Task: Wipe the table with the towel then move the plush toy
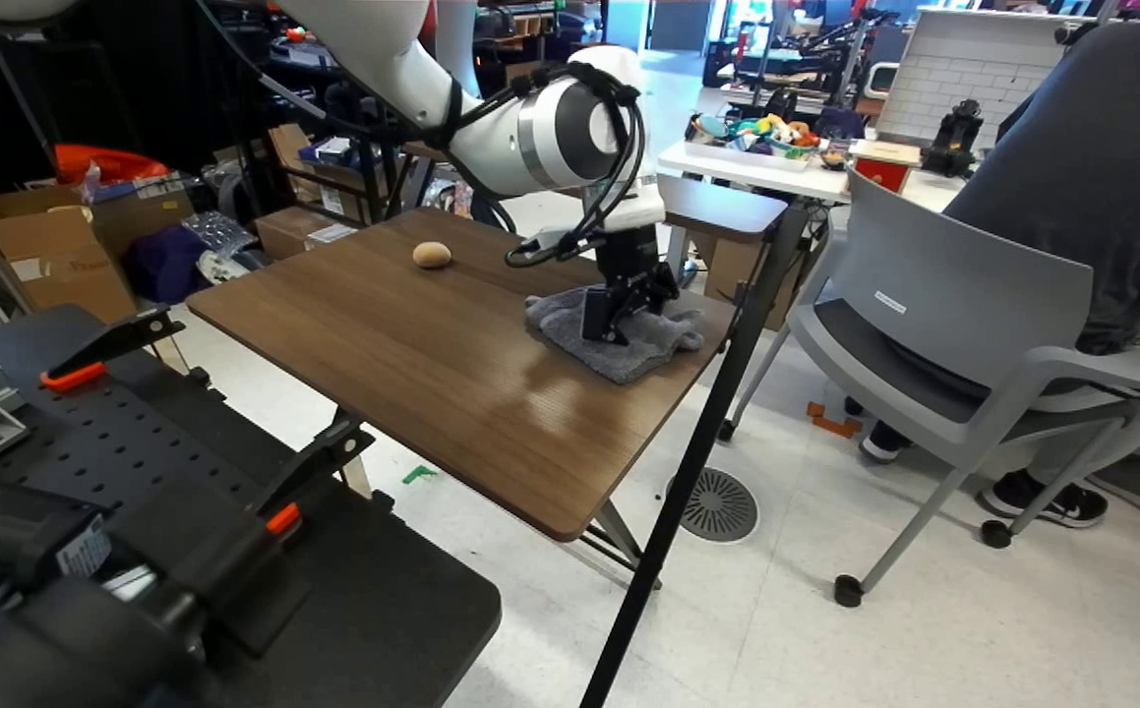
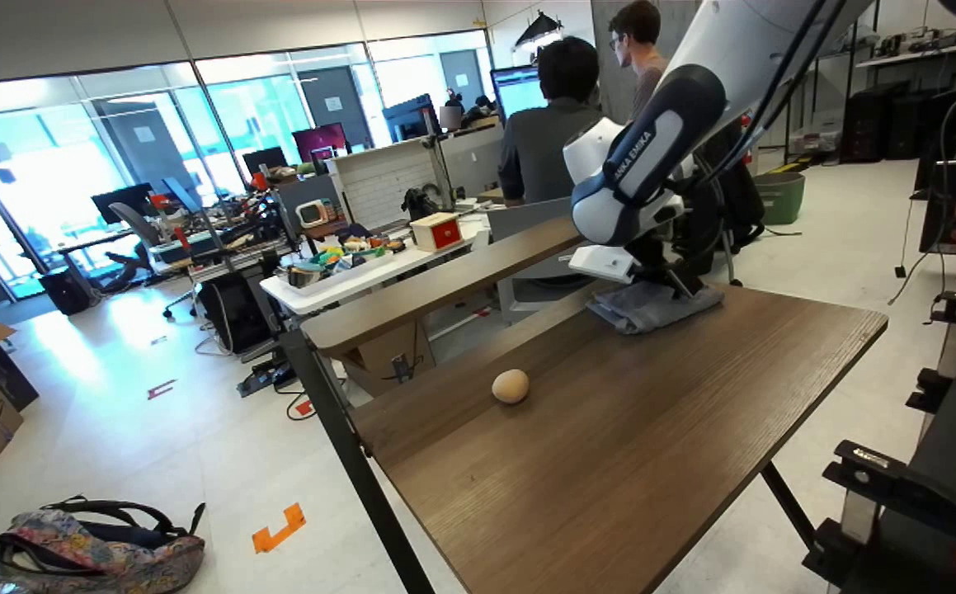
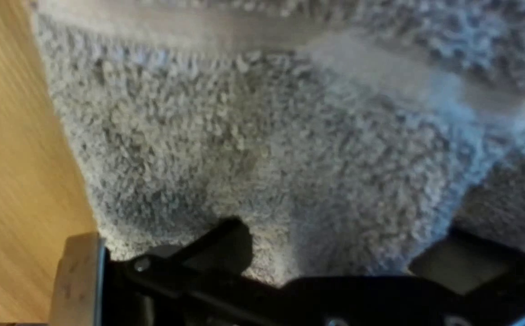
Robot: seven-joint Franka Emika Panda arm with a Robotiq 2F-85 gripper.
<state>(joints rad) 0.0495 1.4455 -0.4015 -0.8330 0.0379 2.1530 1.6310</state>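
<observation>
A: Your gripper is down at the towel, its two fingers well apart, with grey pile showing between them in the wrist view.

B: Yes, and that towel lies rumpled near a corner of the table. You have the plush toy well apart from it, resting on the same dark wood in both exterior views.

A: What hems you in sits closer to the towel. A black bar slants past the table's edge there in an exterior view, and beyond the bar stands a grey chair, with a person in dark clothing seen past it.

B: You also have a narrow tabletop running just beside the table, and cables bunched around your arm, one loop hanging out over the wood beside the gripper.

A: Farther off, beyond that narrow tabletop, a white table is loaded with small, mixed items.

B: On the opposite side of your table a dark bench stands apart, with clamps jutting from its edge toward the wood.

A: And on the floor you have a patterned backpack and orange tape, plus a round drain cover.
</observation>
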